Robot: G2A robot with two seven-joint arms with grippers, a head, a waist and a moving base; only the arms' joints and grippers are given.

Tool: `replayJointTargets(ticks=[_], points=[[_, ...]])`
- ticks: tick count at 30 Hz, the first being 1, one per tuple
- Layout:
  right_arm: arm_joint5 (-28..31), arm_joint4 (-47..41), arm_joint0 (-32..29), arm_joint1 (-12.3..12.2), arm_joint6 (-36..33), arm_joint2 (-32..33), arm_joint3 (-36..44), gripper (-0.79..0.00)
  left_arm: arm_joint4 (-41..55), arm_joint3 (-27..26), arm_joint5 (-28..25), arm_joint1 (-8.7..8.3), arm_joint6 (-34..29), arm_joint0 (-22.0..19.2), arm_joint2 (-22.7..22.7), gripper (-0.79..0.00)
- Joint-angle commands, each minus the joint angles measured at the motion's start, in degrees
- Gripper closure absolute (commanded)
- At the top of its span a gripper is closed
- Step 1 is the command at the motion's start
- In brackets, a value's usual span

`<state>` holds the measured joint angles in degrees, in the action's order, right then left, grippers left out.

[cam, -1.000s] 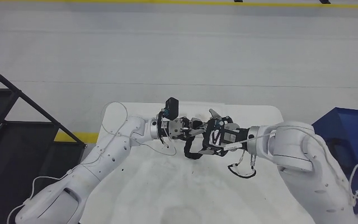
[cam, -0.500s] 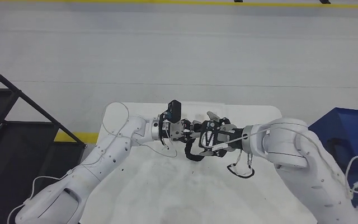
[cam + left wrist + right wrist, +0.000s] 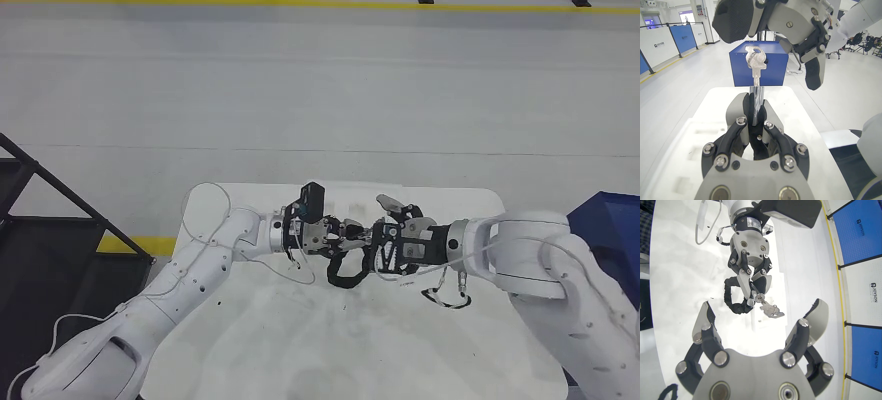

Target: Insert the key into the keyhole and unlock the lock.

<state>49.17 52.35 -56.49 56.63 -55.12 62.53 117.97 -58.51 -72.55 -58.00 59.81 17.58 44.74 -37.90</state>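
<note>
The key (image 3: pixel 755 62) sits with its blade in the keyhole at the end of the lock (image 3: pixel 756 98), a chrome cylinder. The left gripper (image 3: pixel 754 103) holds that cylinder, jaws narrowed tight around its barrel, above the table (image 3: pixel 791 113). The lock's black cable (image 3: pixel 728 294) loops out beside that gripper.

The key's long axis runs straight out of the cylinder, away from the left gripper and toward the right gripper (image 3: pixel 762 311). So the flat head is the end nearest the right arm. The right jaws are spread wide. The head lies between the pads, about level with their tips and touching neither.

Insertion looks done, and the turn is what remains. That probably means the right jaws closing on the head and then rolling about the key's own axis while the left gripper keeps the cylinder from turning with it. Whether the pads squarely face the flat sides of the head cannot be told from these views. If they meet its edges, the grip may slip
</note>
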Motion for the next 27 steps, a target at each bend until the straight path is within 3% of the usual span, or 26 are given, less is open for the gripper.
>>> replayJointTargets(ticks=[1,2,4,14,21,27], points=[[0.58,0.59,-0.13,-0.49,0.58,-0.26,0.17,-0.332,0.11,-0.3,0.0,-0.23,0.06,-0.21,0.55,0.0],[0.63,0.88,-0.25,-0.75,0.63,-0.4,0.21,-0.212,0.13,-0.49,0.0,-0.35,0.08,-0.35,0.88,0.0],[0.5,1.95,-0.4,-1.28,0.5,-0.69,0.64,-0.157,0.31,-0.69,0.0,-0.59,0.18,-0.61,1.62,0.0],[-0.11,4.95,-1.54,-2.98,-0.1,-0.04,4.91,-0.142,1.3,-0.63,0.0,-1.59,0.96,-2.13,4.68,0.0],[-0.62,5.71,-1.79,-3.48,-0.14,0.44,6.04,-0.009,1.66,-1.17,0.0,-2.17,2.02,-3.14,7.08,0.0],[-3.38,2.51,-2.53,-3.59,3.07,1.48,5.72,0.0,1.67,-1.18,0.0,-2.47,3.08,-4.23,8.64,0.0]])
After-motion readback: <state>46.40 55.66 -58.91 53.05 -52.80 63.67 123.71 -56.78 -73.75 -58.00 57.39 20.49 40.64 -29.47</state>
